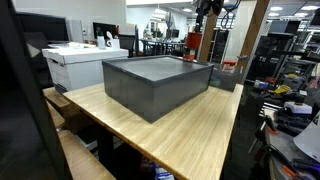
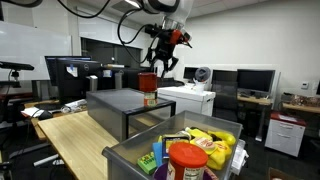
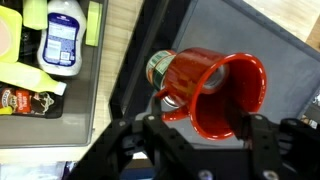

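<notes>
Several goods lie at the far left of the wrist view in a grey bin (image 3: 96,70): a white bottle (image 3: 62,35) with a blue label, and yellow packets (image 3: 25,75) just beside it. Right of the bin runs a strip of the wooden table (image 3: 122,30), then the rim of a dark grey box (image 3: 275,40). Over the box's dark surface is the red cup (image 3: 225,95), upright, so that its mouth faces the camera. A green-labelled can (image 3: 160,68) is beneath it. The gripper (image 3: 200,128) is close above the cup, its two fingers (image 3: 125,145) spread wide apart, one to each side, clamped on nothing. In an exterior view the cup (image 2: 148,82) shows just below the gripper (image 2: 163,60), over the box's far side. The bin of goods stands near, to the right.
</notes>
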Robot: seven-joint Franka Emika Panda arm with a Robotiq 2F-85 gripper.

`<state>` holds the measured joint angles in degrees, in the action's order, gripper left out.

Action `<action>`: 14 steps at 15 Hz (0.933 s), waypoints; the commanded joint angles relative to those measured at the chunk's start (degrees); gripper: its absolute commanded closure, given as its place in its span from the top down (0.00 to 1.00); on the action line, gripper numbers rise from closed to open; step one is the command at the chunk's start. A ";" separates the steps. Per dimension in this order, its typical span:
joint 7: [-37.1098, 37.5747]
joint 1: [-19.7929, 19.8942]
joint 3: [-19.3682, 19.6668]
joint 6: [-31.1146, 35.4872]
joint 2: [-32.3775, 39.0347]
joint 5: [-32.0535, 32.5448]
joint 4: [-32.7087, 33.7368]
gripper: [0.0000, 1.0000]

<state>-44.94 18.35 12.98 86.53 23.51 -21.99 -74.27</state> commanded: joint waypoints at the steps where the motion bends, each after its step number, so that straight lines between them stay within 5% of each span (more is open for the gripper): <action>1: 0.71 -0.58 0.44 1.10 -3.08 0.86 -2.59 0.95; 14: -2.97 1.61 0.54 16.10 -11.55 -0.65 -18.27 1.00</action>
<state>-45.68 18.50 15.06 96.84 15.56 -22.09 -85.26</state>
